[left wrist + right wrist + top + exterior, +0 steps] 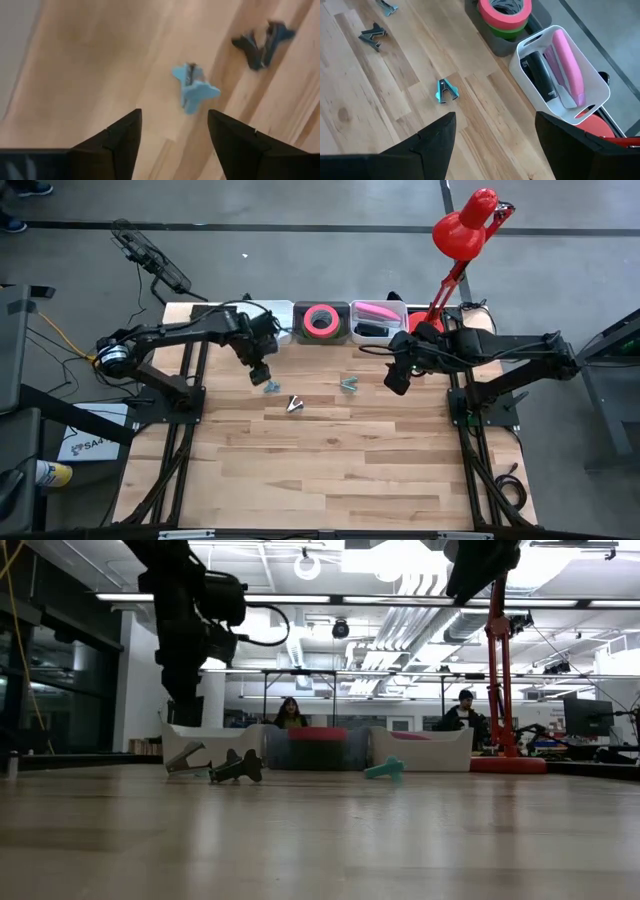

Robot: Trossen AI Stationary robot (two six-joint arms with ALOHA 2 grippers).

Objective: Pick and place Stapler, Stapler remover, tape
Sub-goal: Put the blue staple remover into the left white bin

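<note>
The left claw (262,374) hangs above the bench (330,470), just over a light blue remover (270,387) that lies on the wood. Its fingers (117,142) are spread wide and hold nothing; in the left wrist view the blue remover (192,89) shows between and beyond the two tips. A dark remover (294,404) lies near it, a little more toward the bench middle. A teal remover (348,384) lies apart from these two, nearer the right arm.

The right claw (395,381) hovers above the bench beside the teal remover (445,91), also wide and empty.

At the far edge of the bench stand the containers. The tape (320,321) sits stacked in a grey bin (322,338), a pink roll (504,11) on top and green under it. Just beside it a white bin (580,102) holds a pink stapler (567,62) and a black stapler (539,75). A red lamp (465,230) stands at the corner behind the right arm.
</note>
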